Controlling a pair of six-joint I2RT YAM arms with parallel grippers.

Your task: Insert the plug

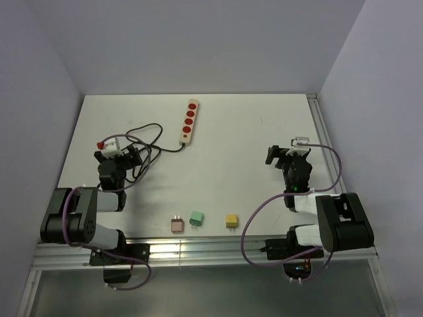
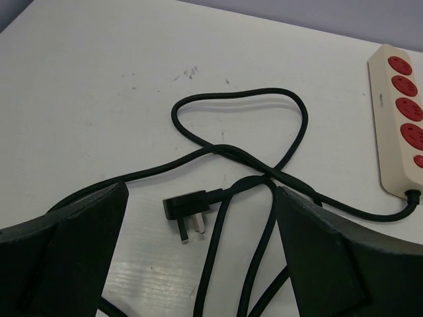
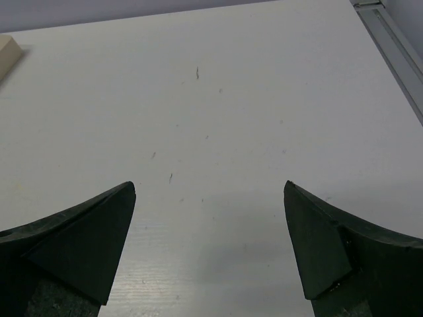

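- Two risks, in our judgement: the black cable (image 2: 246,98) loops across itself right beside the plug (image 2: 187,212), so a lift could drag a tangle. The plug also lies with its pins sideways, so a skewed grip could misalign them with the power strip (image 2: 400,119).
- The plug rests on the table (image 1: 251,132) toward its left edge, and the strip lies nearer the far edge.
- Left pincer (image 2: 200,198): spread wide, held well above the table, touching nothing.
- Right pincer (image 3: 209,188): spread wide near the right edge, holding nothing.
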